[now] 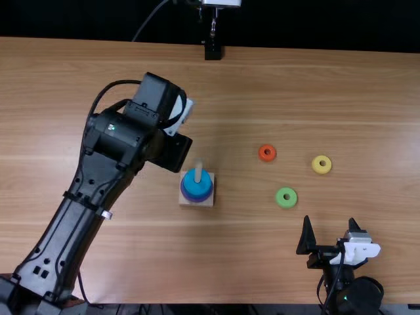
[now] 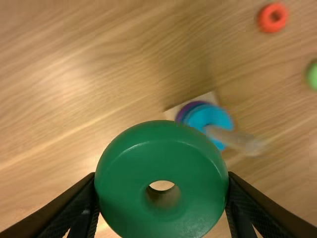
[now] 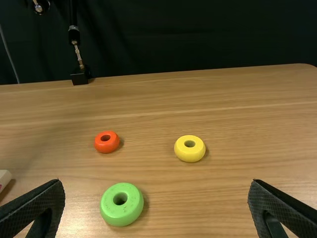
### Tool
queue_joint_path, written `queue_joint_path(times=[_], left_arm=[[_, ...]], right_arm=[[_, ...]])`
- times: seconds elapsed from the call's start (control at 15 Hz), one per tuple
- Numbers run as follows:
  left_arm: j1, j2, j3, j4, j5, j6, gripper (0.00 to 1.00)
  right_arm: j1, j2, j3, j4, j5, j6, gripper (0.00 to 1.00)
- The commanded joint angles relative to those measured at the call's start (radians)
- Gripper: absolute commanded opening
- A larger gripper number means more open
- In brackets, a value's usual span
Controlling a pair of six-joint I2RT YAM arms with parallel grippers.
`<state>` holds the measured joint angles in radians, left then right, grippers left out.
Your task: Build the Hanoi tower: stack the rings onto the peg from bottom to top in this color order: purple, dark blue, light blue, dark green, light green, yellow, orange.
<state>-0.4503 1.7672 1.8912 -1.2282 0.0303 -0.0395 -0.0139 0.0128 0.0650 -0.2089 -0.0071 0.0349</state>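
You are pinching the dark green ring (image 2: 163, 148) between the fingers of your left gripper (image 1: 174, 152), holding it above the bench (image 1: 374, 118), near but apart from the upright peg (image 1: 198, 172), whose square base (image 1: 210, 202) is carrying the light blue ring (image 1: 189, 184) over the dark blue ring (image 2: 186, 117) and purple ring (image 2: 181, 112). Your right gripper (image 1: 330, 226) is hovering with its fingers spread wide and nothing between them, while the light green ring (image 1: 280, 197), yellow ring (image 1: 321, 159) and orange ring (image 1: 267, 147) are lying separately on the bench, right of the peg in the top view.
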Motion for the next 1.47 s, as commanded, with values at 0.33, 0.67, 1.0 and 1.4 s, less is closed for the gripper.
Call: queue_joint_path(times=[0.33,0.67,1.0,1.4], left_arm=[[-0.085,0.058,0.048,-0.001,0.012,-0.075,0.00],[-0.114,0.089,0.045,0.000,0.014,-0.075,0.00],[-0.125,0.100,0.040,0.000,0.014,-0.073,0.00],[-0.140,0.098,0.002,-0.001,0.014,-0.075,0.00]], right_arm=[[-0.004,-0.013,-0.048,-0.067,0.009,0.002,1.00],[-0.004,-0.013,-0.050,-0.067,0.009,0.000,1.00],[-0.004,-0.013,-0.048,-0.067,0.009,0.000,1.00],[-0.004,-0.013,-0.050,-0.067,0.009,0.002,1.00]])
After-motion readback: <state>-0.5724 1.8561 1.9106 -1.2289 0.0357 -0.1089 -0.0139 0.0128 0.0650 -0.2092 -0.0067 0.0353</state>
